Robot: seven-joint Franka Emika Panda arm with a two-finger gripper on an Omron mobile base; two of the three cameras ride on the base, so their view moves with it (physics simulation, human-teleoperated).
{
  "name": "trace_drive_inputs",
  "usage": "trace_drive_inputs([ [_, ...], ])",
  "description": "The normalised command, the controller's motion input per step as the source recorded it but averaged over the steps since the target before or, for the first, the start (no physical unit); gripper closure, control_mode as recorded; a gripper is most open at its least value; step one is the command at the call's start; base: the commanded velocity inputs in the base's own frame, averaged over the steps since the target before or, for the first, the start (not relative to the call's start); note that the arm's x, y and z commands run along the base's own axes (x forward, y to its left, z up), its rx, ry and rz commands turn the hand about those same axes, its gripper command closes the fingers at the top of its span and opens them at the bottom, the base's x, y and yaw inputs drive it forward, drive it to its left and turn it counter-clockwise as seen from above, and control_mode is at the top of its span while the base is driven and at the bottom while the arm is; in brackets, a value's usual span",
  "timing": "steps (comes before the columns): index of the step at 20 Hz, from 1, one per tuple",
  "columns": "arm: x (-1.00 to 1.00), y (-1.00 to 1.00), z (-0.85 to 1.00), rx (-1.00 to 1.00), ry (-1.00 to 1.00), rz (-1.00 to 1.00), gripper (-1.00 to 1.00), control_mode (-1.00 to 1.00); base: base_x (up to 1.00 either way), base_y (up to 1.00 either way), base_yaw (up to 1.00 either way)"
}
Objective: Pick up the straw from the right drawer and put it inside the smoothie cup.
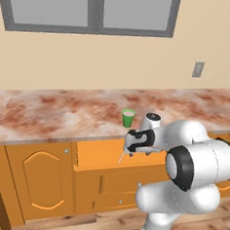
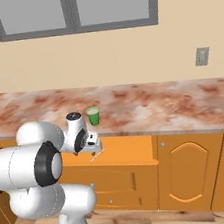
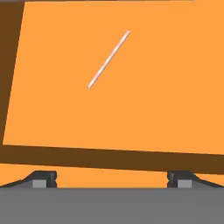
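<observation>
The thin whitish straw [image 3: 109, 58] lies slanted on the flat orange floor of the open right drawer [image 3: 175, 87]. In the base views the straw [image 1: 121, 157] [image 2: 96, 156] rests in the drawer [image 1: 99, 152] [image 2: 129, 149] just below my gripper [image 1: 132, 150] [image 2: 93, 148]. My gripper [image 3: 111, 178] hovers above the drawer, open, its two fingertips [image 3: 43, 178] wide apart with nothing between them. The small green smoothie cup [image 1: 128, 118] [image 2: 93, 115] stands upright on the marble counter [image 1: 63, 113] right behind the drawer.
Orange cabinet doors with arched panels [image 1: 41, 182] [image 2: 191, 173] flank the drawer. More drawer fronts [image 1: 111, 187] sit below it. A window [image 1: 91, 7] and a wall outlet [image 1: 198, 69] are on the beige wall. My own white arm [image 1: 191, 162] bulks in front of the cabinets.
</observation>
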Motion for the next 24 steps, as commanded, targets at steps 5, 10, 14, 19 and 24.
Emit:
trace_drive_inputs([
  [5,0.31,0.0,-0.31,0.0,0.06,0.0,-1.0,-1.0,0.0,0.0,0.0],
  [10,0.25,0.0,-0.3,0.0,0.07,0.0,-1.0,-1.0,0.0,0.0,0.0],
  [14,0.23,0.0,-0.39,0.0,0.06,0.0,-1.0,-1.0,0.0,0.0,0.0],
  [19,0.25,0.0,-0.37,0.0,0.08,0.0,-1.0,-1.0,0.0,0.0,0.0],
  [24,0.26,0.0,-0.23,0.0,0.05,0.0,-1.0,-1.0,0.0,0.0,0.0],
])
